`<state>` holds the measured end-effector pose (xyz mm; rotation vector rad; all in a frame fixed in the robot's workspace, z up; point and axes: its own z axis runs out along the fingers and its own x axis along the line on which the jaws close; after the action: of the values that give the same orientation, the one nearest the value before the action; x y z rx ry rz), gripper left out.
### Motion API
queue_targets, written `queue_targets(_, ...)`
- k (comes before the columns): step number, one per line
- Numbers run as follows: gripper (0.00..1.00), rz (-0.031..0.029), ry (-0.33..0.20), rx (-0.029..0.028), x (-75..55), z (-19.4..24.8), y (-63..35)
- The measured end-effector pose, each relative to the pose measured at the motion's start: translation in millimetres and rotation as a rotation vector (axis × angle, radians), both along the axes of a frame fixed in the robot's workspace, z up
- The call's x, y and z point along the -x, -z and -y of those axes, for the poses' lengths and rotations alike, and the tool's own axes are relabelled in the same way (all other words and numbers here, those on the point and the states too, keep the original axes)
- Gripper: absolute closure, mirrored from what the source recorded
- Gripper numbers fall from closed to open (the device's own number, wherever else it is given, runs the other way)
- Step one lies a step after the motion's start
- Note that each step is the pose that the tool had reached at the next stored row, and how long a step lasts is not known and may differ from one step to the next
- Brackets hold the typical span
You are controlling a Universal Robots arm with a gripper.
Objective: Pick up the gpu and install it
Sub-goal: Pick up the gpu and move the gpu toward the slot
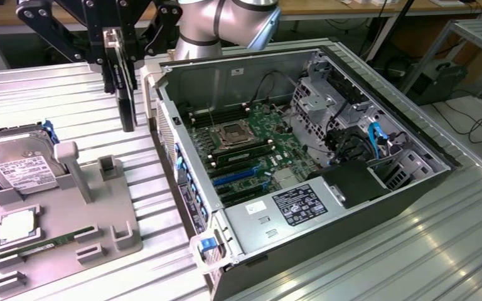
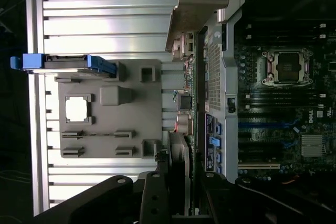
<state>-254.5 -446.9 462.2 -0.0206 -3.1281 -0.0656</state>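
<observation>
The gpu hangs edge-on as a thin dark card in my gripper, which is shut on its upper part. It is lifted above the ribbed metal table, between the grey fixture and the left wall of the open computer case. In the wrist view the gpu runs away from the black fingers, and its silver end bracket is at the far end, right beside the case wall. The motherboard with its blue slots lies open inside the case.
A grey fixture on the exterior view's left holds a hard drive, a processor chip and a memory stick. A power supply and drive cages fill the case's near and right sides.
</observation>
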Motion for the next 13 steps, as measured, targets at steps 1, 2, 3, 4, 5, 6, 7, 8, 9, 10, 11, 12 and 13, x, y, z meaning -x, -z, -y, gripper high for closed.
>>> queue_targets(1, 0.73, 0.0, 0.0, -0.0001, -1.4, 0.0, 0.0)
queue_targets(2, 0.73, 0.0, 0.0, 0.0, -2.2, 0.0, 0.0)
queue_targets(3, 0.73, 0.0, 0.0, 0.0, -3.5, 0.0, 0.0)
queue_targets(4, 0.73, 0.0, 0.0, 0.0, -4.7, 0.0, 0.0)
queue_targets(5, 0.73, 0.0, 0.0, 0.0, -5.9, 0.0, 0.0)
queue_targets(6, 0.73, 0.0, 0.0, -0.0001, -7.0, 0.0, 0.0)
queue_targets(7, 0.73, 0.0, 0.0, -0.0001, -8.2, 0.0, 0.0)
queue_targets(8, 0.73, 0.0, 0.0, 0.0001, -9.5, 0.0, 0.0)
queue_targets(9, 0.73, 0.0, 0.0, -0.0001, -10.1, 0.0, 0.0)
queue_targets(10, 0.73, 0.0, 0.0, 0.0, -10.7, 0.0, 0.0)
queue_targets(11, 0.73, 0.0, 0.0, 0.0, -11.8, 0.0, 0.0)
queue_targets(12, 0.73, 0.0, 0.0, 0.0, -12.8, 0.0, 0.0)
queue_targets(13, 0.73, 0.0, 0.0, 0.0, -13.8, 0.0, 0.0)
